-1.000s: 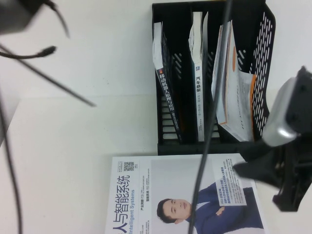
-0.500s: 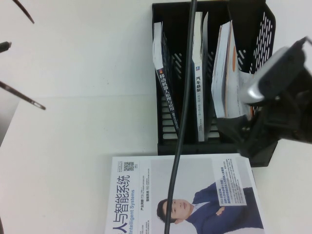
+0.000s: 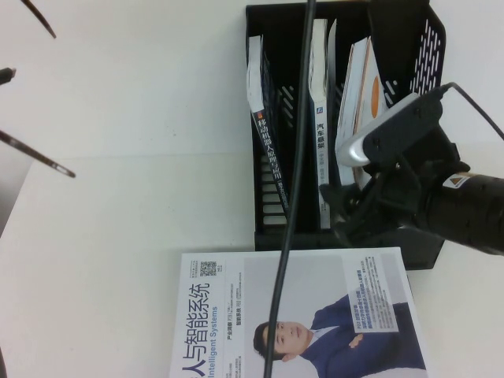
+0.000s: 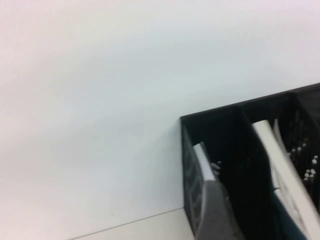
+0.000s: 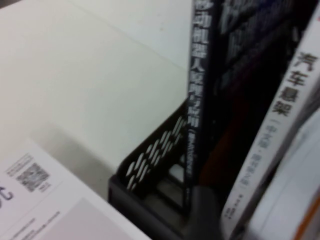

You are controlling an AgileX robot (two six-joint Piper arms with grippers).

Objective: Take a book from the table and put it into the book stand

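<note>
A large magazine (image 3: 236, 315) with a man in a blue suit on its cover lies flat on the white table, just in front of the black three-slot book stand (image 3: 264, 236). The stand holds a dark-spined book (image 3: 264, 134) in its left slot, a white-spined one (image 3: 319, 118) in the middle and an orange-and-white one (image 3: 366, 87) on the right. My right gripper (image 3: 354, 209) hovers over the stand's front right, above the magazine's far edge. The right wrist view shows the dark spine (image 5: 200, 75), the white spine (image 5: 280, 120) and the magazine's corner (image 5: 40, 200). My left gripper does not show in the high view.
A black cable (image 3: 295, 157) hangs across the stand and the magazine. Thin cables (image 3: 39, 161) cross the far left edge. The left wrist view shows the stand's back corner (image 4: 210, 120) against a white wall. Bare table lies left of the stand.
My right arm has moved from beside the magazine's right edge up and left, over the stand's front right. The hanging cable has swung left.
</note>
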